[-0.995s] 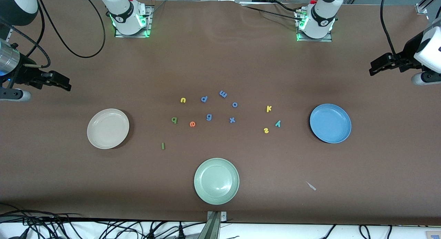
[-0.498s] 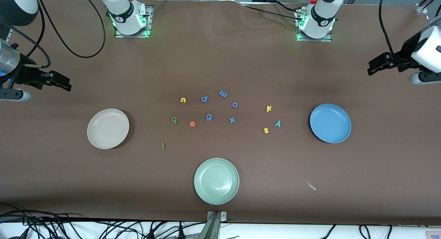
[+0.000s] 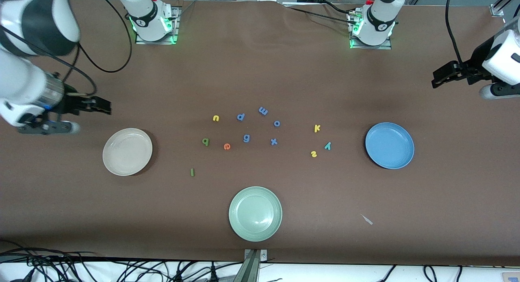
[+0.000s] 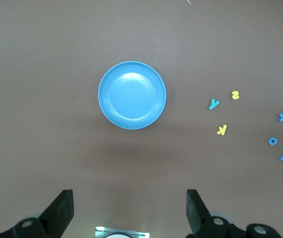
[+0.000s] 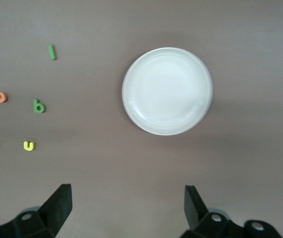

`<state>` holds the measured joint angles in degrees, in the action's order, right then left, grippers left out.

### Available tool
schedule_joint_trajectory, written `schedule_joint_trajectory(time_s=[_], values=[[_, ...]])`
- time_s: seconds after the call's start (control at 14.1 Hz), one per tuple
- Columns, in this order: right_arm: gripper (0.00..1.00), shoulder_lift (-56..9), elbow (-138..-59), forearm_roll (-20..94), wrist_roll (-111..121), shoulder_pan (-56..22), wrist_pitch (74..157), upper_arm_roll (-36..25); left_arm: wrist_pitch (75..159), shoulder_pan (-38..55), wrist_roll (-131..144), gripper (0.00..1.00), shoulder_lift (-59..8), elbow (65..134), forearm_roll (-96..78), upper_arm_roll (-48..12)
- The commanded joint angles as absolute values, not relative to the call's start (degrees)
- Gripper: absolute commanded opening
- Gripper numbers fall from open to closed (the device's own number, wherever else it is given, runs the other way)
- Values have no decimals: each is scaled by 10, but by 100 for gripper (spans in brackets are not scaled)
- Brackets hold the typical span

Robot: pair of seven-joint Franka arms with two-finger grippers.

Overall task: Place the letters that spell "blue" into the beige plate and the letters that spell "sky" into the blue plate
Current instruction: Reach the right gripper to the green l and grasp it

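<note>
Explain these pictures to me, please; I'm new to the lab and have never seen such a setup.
Two robot arms stand at a brown table. The wide picture looks down from across the table; the other two come from cameras on each arm's wrist. The right pincer hangs open over the table by the beige plate; the left pincer hangs open at its end, near the blue plate. Neither holds anything. Small foam letters lie between the plates: green b, l, yellow u, orange e, then s, k, y, plus several blue ones. A green plate sits nearest the camera.
</note>
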<state>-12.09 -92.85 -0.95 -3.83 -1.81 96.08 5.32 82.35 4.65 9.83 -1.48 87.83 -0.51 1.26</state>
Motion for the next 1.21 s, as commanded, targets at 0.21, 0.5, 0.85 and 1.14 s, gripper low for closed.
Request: schedule_joint_trajectory(time_s=[0.21,0.5,0.85,1.14], values=[[100,-251,-904,-14,-43,-83,1094,54,785,45,101,100,-22,858,5,4],[100,-329,-904,-17,-69,-113,1193,54,771,45,102,100,-22,856,7,3],[100,-394,-904,-18,-104,-146,1276,54,765,40,102,100,-20,858,-4,4],[100,-442,-878,-16,-107,-156,1314,54,751,40,102,100,-23,856,-4,4]])
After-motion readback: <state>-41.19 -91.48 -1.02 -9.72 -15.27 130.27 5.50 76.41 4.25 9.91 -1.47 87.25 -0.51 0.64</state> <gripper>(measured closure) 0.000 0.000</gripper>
